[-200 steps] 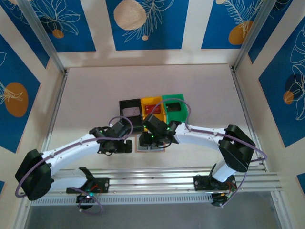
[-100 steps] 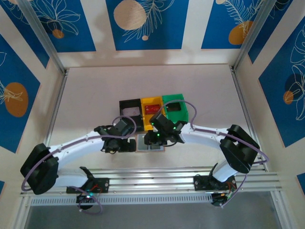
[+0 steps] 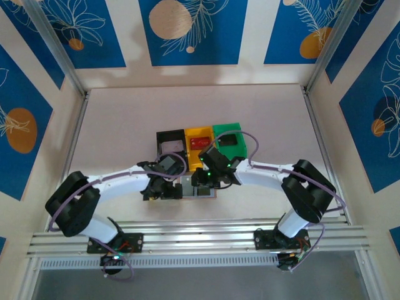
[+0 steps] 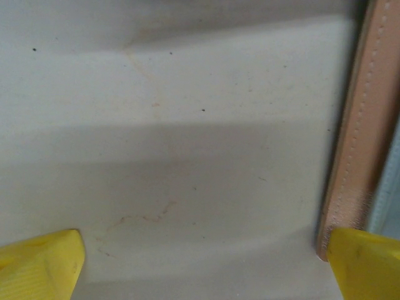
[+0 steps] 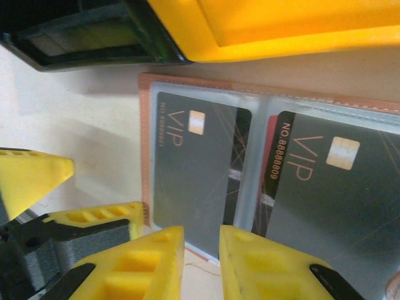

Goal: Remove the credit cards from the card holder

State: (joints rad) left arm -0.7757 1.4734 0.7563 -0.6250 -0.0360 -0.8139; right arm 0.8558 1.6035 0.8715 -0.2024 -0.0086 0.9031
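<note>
The card holder [image 3: 200,190] was laid open on the bench [image 3: 125,125], just in front of a row of bins [image 3: 200,145]. Credit cards [image 5: 194,169] were tucked side by side in its pockets.

L wrist cam: left gripper [image 4: 200,269] with yellow fingers [image 4: 40,262] spread wide, one tip in each lower corner of frame. Bare pale counter [image 4: 187,125] between them, w/ faint scuffs and specks. Tan card holder [image 4: 365,125] edge runs down R side, stitching visible, pale grey strip beyond it. R-corner tip sits at holder's lower end; contact can't be confirmed.
</note>
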